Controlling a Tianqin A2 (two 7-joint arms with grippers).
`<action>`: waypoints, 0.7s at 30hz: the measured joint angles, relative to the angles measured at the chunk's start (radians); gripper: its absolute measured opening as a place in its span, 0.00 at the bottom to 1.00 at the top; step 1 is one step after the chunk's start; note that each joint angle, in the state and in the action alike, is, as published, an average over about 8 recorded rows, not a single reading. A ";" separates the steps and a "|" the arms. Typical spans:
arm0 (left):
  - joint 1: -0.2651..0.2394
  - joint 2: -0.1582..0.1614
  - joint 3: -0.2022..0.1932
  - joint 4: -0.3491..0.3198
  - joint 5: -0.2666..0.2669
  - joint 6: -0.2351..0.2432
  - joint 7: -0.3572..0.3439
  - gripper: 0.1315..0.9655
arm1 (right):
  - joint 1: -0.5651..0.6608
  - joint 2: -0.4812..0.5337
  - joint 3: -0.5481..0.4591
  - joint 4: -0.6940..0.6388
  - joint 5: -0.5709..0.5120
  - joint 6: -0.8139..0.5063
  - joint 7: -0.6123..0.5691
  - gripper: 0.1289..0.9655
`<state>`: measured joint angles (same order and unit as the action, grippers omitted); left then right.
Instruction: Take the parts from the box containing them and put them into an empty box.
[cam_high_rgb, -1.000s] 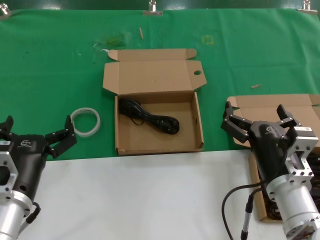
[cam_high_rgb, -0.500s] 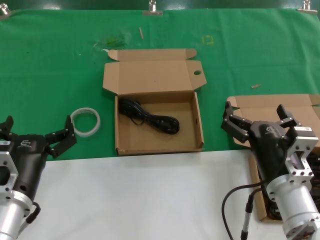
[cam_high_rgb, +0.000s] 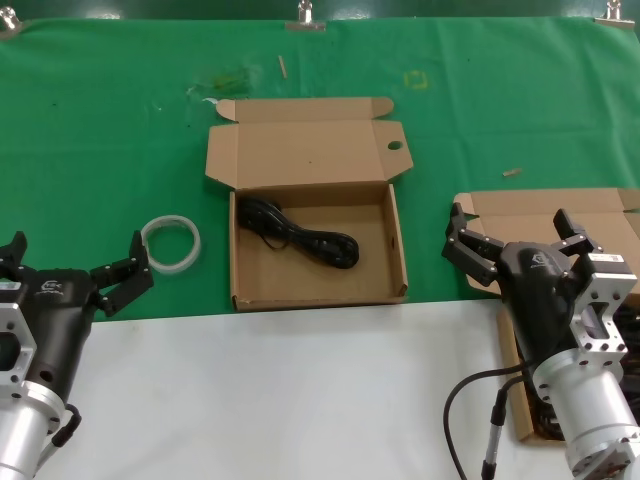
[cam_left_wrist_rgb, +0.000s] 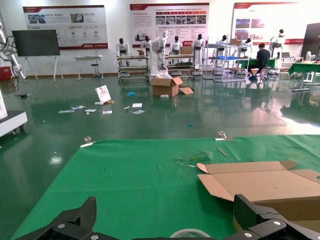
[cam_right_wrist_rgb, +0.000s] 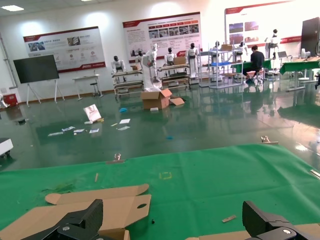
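Nothing has moved: my left gripper and right gripper stay spread wide, 1 cord in the holed-lid box.

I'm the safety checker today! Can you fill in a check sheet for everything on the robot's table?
Surface: green cloth, white strip at the near edge.
Job's things: holed-lid box open, one black cord inside; plain-lid box mostly hidden behind the right arm.
Clutter: tape ring, small scraps.
Grippers: left gripper and right gripper, jaws open, empty.
Cables: black cable by the right arm.
Surroundings: hall with posters, shelves, a seated person.
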<state>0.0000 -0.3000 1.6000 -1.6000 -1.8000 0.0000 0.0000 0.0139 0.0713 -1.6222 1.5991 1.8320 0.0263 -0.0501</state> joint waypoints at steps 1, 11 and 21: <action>0.000 0.000 0.000 0.000 0.000 0.000 0.000 1.00 | 0.000 0.000 0.000 0.000 0.000 0.000 0.000 1.00; 0.000 0.000 0.000 0.000 0.000 0.000 0.000 1.00 | 0.000 0.000 0.000 0.000 0.000 0.000 0.000 1.00; 0.000 0.000 0.000 0.000 0.000 0.000 0.000 1.00 | 0.000 0.000 0.000 0.000 0.000 0.000 0.000 1.00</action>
<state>0.0000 -0.3000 1.6000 -1.6000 -1.8000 0.0000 0.0000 0.0139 0.0713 -1.6222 1.5991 1.8320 0.0263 -0.0501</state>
